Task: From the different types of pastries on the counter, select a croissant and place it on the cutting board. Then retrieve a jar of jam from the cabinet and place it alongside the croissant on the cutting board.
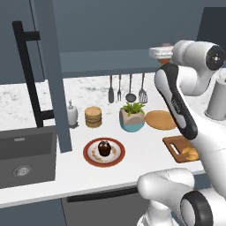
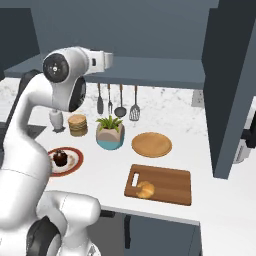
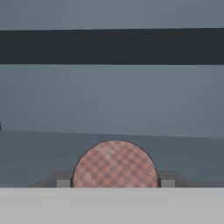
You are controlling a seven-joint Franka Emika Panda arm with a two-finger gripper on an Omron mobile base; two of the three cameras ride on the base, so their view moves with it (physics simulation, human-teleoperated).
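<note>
Nearest the base, the cutting board [image 2: 161,184] lies flat at the front of the counter [image 2: 200,210], its slot handle toward the sink side, and the croissant [image 2: 145,189] rests on the board's near corner beside that slot; in the left base view the same croissant [image 1: 190,153] sits on the board [image 1: 173,145], partly behind the arm. To the sink side, a red-rimmed plate [image 1: 104,152] carries the chocolate cupcake [image 1: 104,148], well apart from the board. Behind these stand a potted plant [image 2: 110,132], a round wooden plate [image 2: 151,144] and the stack of tan flat cakes [image 1: 93,117], with a white soap bottle [image 1: 72,114] just beside the stack and the dark sink [image 1: 26,154] at the counter's end. Utensils [image 1: 126,89] hang on the marbled wall behind. Farthest and highest, the gripper [image 3: 115,183] reaches into the cabinet [image 2: 150,70] at shelf level; its fingers [image 3: 167,182] are closed on the jar of jam [image 3: 115,165], whose checked reddish lid faces the hand camera between the two tips. The cabinet door [image 1: 50,75], with its long black bar handle [image 1: 28,73], stands open over the sink side.
</note>
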